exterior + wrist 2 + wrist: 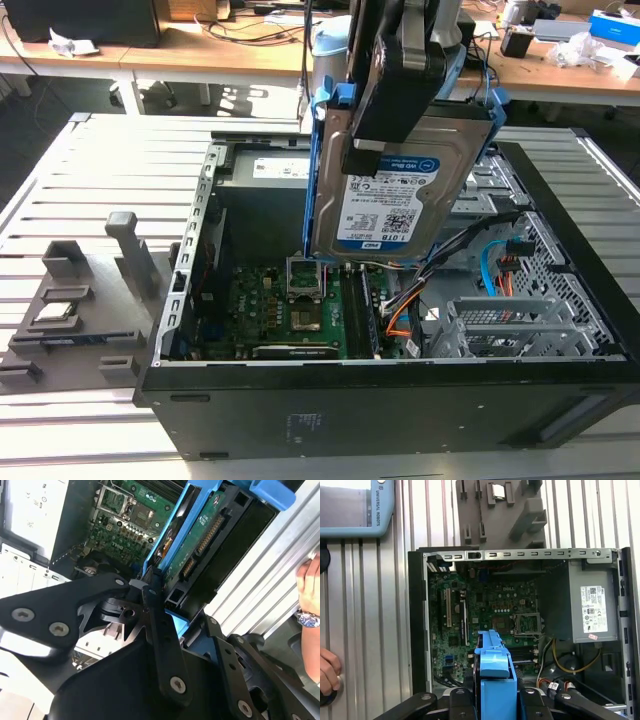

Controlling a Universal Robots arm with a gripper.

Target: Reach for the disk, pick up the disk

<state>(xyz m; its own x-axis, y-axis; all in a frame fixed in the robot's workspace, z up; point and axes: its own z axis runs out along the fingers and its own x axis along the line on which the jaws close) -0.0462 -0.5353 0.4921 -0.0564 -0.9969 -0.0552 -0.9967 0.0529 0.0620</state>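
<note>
The disk (385, 205), a silver hard drive with a white-and-blue label and blue side rails, hangs upright above the open computer case (300, 400), clear of the motherboard. My gripper (400, 125) is shut on its upper part from above, with one black finger lying over the label. In the second wrist view the disk's green circuit-board side (210, 525) and blue rail stick out from between the black fingers (155, 610) of the gripper (180, 622). In the first wrist view the disk's blue rail (495, 672) stands edge-on in the gripper (495, 702).
Below lie the green motherboard (290, 310), a grey drive cage (500, 325) with cables, and the power supply (592, 610). A grey fixture (80, 300) holding a small processor chip (58, 310) sits at the exterior view's left. A person's hand (327, 672) rests beside the case, near a teach pendant (350, 505).
</note>
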